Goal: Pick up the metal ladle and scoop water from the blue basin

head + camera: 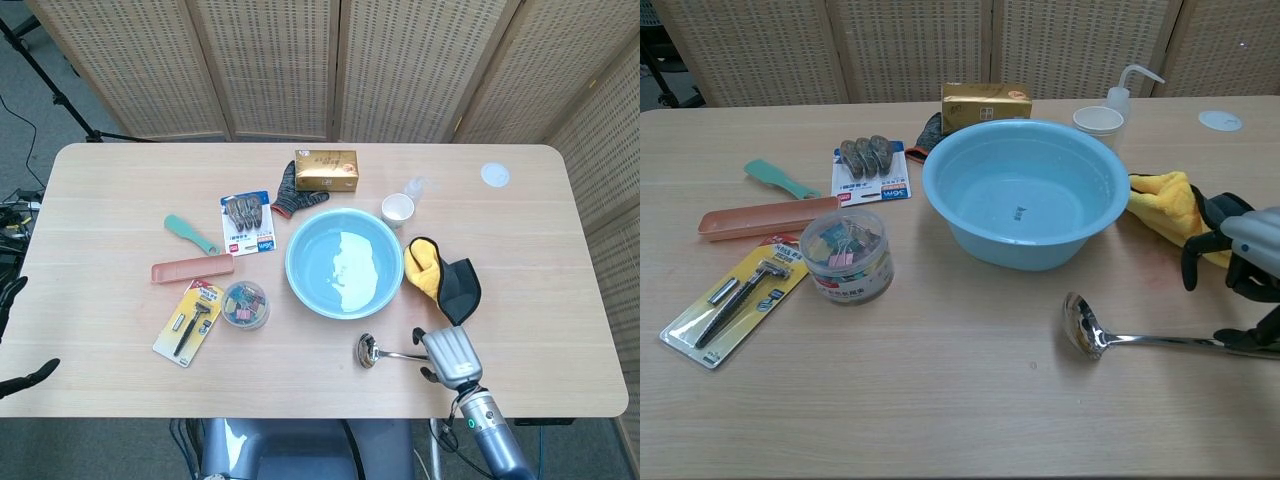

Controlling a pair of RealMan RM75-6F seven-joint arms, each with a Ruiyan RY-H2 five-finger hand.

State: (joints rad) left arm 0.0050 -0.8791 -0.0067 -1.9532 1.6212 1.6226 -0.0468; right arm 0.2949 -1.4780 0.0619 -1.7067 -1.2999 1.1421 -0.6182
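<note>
Metal ladle (385, 354) flat on worktop (120, 200), just in front of blue basin (345, 262); long axis sideways, bowl toward left. Right hand (448, 354) over handle end, fingers curled, grasp not yet confirmed. Left hand (25, 380) far off, released.

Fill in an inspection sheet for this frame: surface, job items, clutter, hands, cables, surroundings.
Surface: wooden table, no spills seen.
Job items: metal ladle lies flat on the table, bowl toward the blue basin, which holds water.
Clutter: yellow cloth, paper cup, gold box, razor pack, clip jar, pink tray.
Hands: right hand is over the ladle handle, fingers curled down around it; a firm grip cannot be confirmed. Left hand is at the table's left edge, holding nothing.
Cables: one on the floor, far left.
Surroundings: woven folding screens behind the table.
</note>
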